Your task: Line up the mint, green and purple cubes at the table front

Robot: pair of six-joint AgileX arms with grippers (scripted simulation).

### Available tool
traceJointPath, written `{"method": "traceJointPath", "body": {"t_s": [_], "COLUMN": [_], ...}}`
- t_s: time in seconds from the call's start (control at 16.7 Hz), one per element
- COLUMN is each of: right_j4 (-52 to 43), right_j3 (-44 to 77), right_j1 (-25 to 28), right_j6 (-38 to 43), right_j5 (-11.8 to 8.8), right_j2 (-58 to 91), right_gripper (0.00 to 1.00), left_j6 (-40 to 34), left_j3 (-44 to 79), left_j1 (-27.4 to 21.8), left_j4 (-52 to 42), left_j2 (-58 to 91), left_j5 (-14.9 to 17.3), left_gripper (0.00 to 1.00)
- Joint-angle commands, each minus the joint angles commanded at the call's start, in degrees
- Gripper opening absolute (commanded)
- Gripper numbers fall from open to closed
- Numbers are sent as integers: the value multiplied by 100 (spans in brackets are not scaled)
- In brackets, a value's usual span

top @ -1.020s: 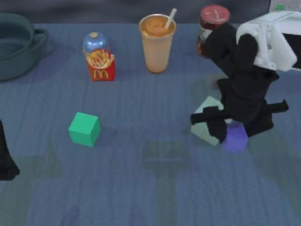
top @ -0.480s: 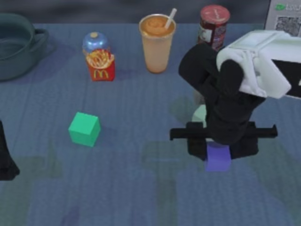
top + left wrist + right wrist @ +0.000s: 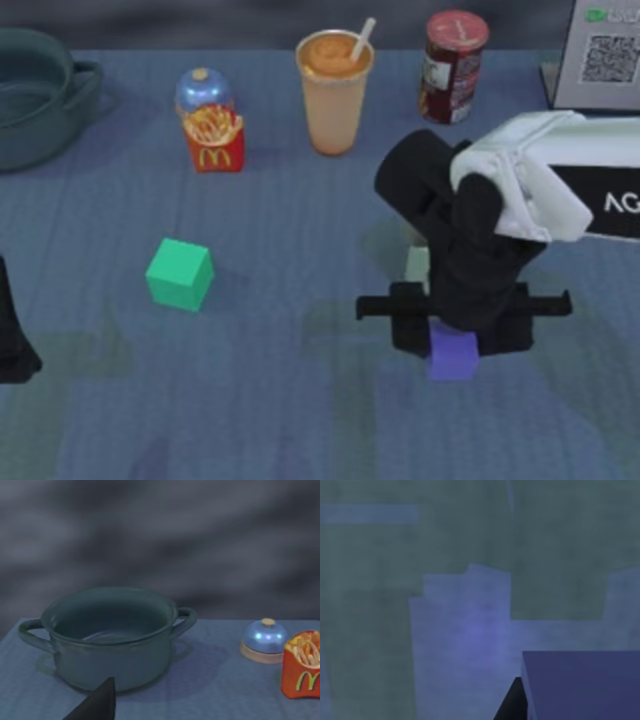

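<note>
My right gripper (image 3: 455,338) is shut on the small purple cube (image 3: 452,357), which hangs just above the table (image 3: 300,400) at centre right. The right wrist view shows that purple cube (image 3: 582,685) beside one dark finger (image 3: 512,706). Only a sliver of the pale mint cube (image 3: 417,264) shows behind the right arm. Alone at the left of centre sits the vivid green cube (image 3: 180,273). My left arm (image 3: 10,340) is parked at the table's left edge, and only a dark tip (image 3: 97,704) shows in its wrist view.
Along the back stand a dark teal pot (image 3: 35,95), a blue bell (image 3: 203,88), a red fries box (image 3: 213,138), an orange drink cup with a straw (image 3: 334,90), a red can (image 3: 453,65) and a QR-code sign (image 3: 605,55).
My right arm has carried the purple cube left and toward the table front, away from the mint cube. The green cube and the left arm have not moved.
</note>
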Motion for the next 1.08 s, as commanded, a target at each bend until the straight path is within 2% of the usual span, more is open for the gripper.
{"method": "traceJointPath", "body": {"t_s": [0.18, 0.42, 1.08], "right_j4": [524, 583, 583], "right_j3": [-328, -372, -372], "right_j1": [24, 29, 29], "right_j6": [12, 14, 14], "right_j5": [10, 12, 12], "right_j2": [227, 261, 261], "right_gripper": [0, 0, 83], "left_j6": [0, 0, 0], "left_j3": [0, 0, 0], "left_j1": [0, 0, 0], "left_j4": [0, 0, 0], "left_j2": [0, 0, 0], "left_j5": [0, 0, 0], "left_gripper": [100, 100, 100]}}
